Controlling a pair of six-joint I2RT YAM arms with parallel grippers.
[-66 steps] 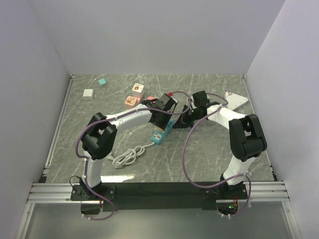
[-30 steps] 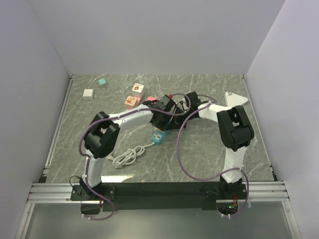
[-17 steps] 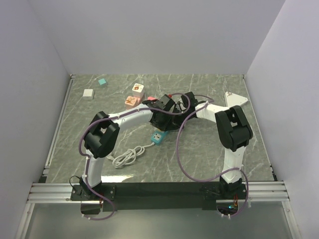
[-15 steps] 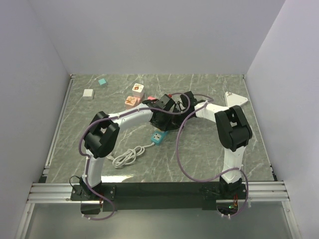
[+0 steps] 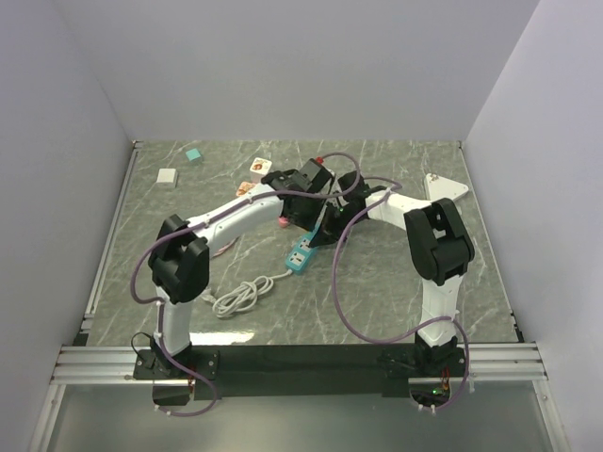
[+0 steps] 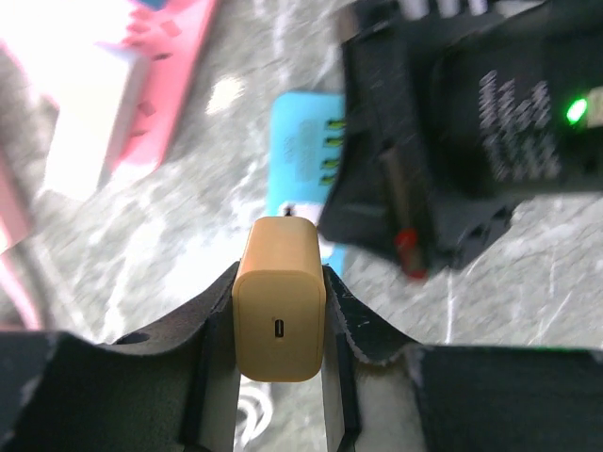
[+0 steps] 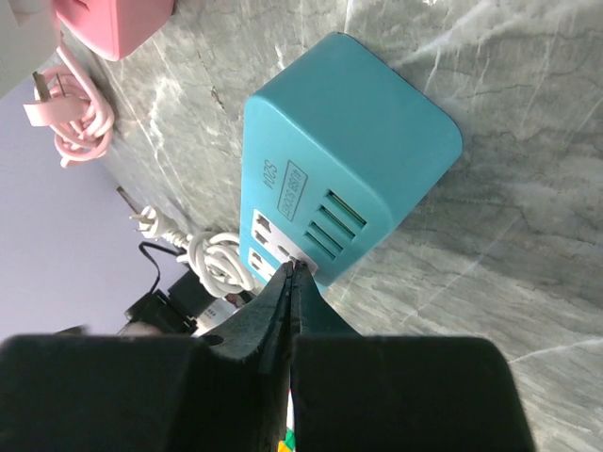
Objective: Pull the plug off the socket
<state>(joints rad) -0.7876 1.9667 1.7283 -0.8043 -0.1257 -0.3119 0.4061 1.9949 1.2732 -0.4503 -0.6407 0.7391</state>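
Your left gripper point(image 6: 280, 292) clamps the tan plug point(image 6: 279, 330), held apart from the blue socket strip point(image 7: 349, 188) lying mid-way across the desk point(image 5: 396, 282). Your right gripper point(image 7: 289, 273), fingers together, touches the strip's top. Open desk lies near-right.

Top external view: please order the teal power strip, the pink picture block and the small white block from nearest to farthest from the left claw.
From the left claw:
1. Teal power strip, right beneath it.
2. Pink picture block, to its left, close by.
3. Small white block, far out on the left side.
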